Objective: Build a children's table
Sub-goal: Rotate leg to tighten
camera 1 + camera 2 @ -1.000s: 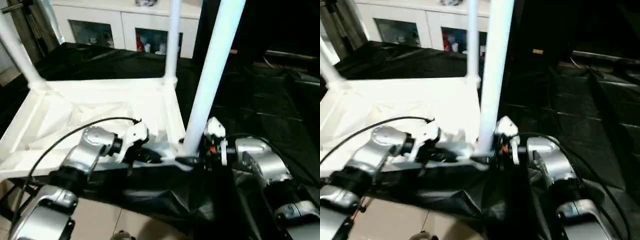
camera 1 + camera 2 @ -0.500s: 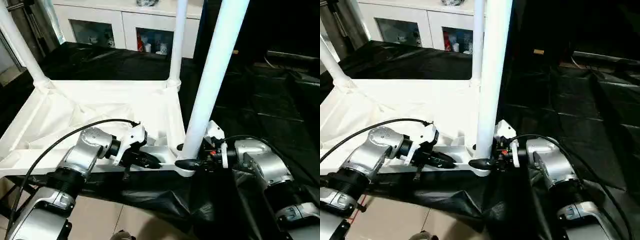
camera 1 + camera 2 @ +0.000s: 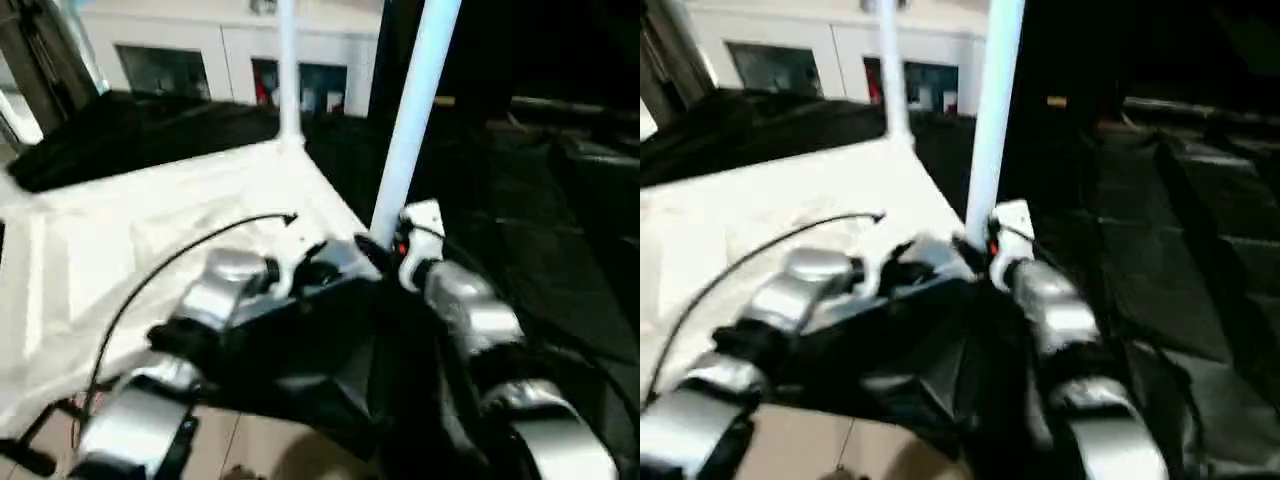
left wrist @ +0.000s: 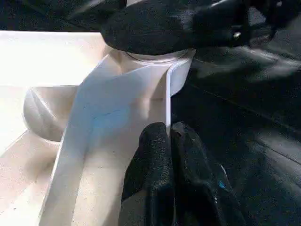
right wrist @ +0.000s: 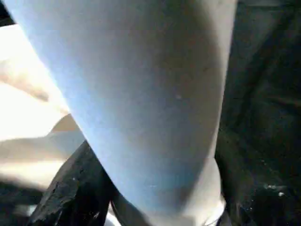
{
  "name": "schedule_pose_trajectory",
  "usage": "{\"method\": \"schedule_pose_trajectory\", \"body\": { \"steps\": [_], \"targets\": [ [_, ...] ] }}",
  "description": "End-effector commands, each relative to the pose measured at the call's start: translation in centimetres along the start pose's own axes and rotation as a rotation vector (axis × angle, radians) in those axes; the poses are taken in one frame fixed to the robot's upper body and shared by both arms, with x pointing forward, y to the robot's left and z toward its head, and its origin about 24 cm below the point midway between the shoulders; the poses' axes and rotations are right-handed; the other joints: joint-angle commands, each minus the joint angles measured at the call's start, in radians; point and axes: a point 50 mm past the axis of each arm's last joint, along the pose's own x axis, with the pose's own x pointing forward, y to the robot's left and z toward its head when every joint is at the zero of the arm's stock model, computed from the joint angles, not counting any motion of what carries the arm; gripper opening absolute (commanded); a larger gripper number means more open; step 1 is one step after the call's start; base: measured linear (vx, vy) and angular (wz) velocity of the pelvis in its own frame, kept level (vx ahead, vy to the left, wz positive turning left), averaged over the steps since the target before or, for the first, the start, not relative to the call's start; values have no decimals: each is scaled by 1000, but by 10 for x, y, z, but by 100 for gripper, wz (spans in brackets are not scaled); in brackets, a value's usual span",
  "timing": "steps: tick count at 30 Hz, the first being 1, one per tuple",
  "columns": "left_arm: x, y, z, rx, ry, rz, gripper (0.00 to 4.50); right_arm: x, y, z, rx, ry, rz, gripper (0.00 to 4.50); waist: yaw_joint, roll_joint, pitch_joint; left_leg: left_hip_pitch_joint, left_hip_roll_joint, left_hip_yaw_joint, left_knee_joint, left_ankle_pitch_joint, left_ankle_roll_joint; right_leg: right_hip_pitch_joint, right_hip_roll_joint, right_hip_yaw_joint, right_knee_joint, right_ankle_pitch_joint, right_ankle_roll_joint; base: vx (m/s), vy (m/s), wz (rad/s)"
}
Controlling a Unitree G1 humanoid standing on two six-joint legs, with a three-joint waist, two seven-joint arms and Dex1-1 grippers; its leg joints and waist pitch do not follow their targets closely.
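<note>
Children's table (image 3: 150, 230), all white, lies upside down on a surface draped in black sheeting (image 3: 560, 230), its ribbed underside facing up and its near corner just ahead of both grippers. Behind it, well beyond the grippers, a white cabinet (image 3: 220, 60) with glass doors stands against the wall, and pale floor (image 3: 250, 450) shows below the sheet's near edge. One long leg (image 3: 410, 120) rises from that near corner socket, and a second leg (image 3: 289, 70) stands at the far corner. The right gripper (image 5: 141, 207) sits at the foot of the near leg with a black finger on either side of the tube just above the socket, grasping it. The left gripper (image 4: 170, 160) is clenched, its two fingertips pressed together on the thin upright edge of the table's rim, right beside the same socket; the right gripper's finger (image 4: 160, 28) crosses above the socket there. Compared with half a second ago the whole view has swung: the tabletop now sits turned at an angle with its near corner pointing to the right, and both silver forearms have drawn in closer together around that corner
</note>
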Motion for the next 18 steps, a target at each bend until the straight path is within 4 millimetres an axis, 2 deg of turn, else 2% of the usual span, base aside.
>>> {"method": "schedule_pose_trajectory", "body": {
  "steps": [1,2,3,6,9,12,14,18],
  "targets": [
    [13,-7,30,41,-114,1,0,9,33,-19,11,52,112,266,0,-2,-72,3,17,-2,-59,-167,26,57,-77,44,-66,-198,-196,0,0,0],
    [13,-7,30,41,-114,1,0,9,33,-19,11,52,112,266,1,-1,-72,4,18,-2,-60,-169,29,56,-77,44,-65,-195,-197,0,0,0],
    [13,-9,30,44,-128,-11,0,10,37,-15,27,24,149,322,0,-5,-71,4,18,-1,-61,-174,35,56,-76,44,-66,-195,-198,0,0,0],
    [10,-15,27,64,-150,-74,0,8,37,-9,0,11,208,342,0,-6,-70,3,18,-1,-61,-180,43,58,-77,45,-67,-212,-196,0,0,0],
    [5,-15,23,78,-153,-111,0,6,33,-5,-51,10,253,381,0,-6,-72,2,18,-1,-60,-167,48,59,-77,45,-65,-198,-199,0,0,0],
    [1,-15,20,85,-153,-144,0,1,28,-2,-86,12,315,381,-1,-9,-72,0,19,-1,-59,-152,57,62,-77,45,-61,-170,-207,0,0,0],
    [-1,-15,19,88,-151,-159,0,-1,26,-2,-105,15,355,381,-1,-7,-72,1,20,0,-58,-154,66,61,-77,44,-61,-165,-216,0,0,0],
    [-13,-17,14,121,-145,-265,0,-18,19,-3,-177,62,579,381,9,-8,-71,1,23,3,-56,-161,75,62,-74,43,-60,-172,-217,0,0,0]
  ]
}}
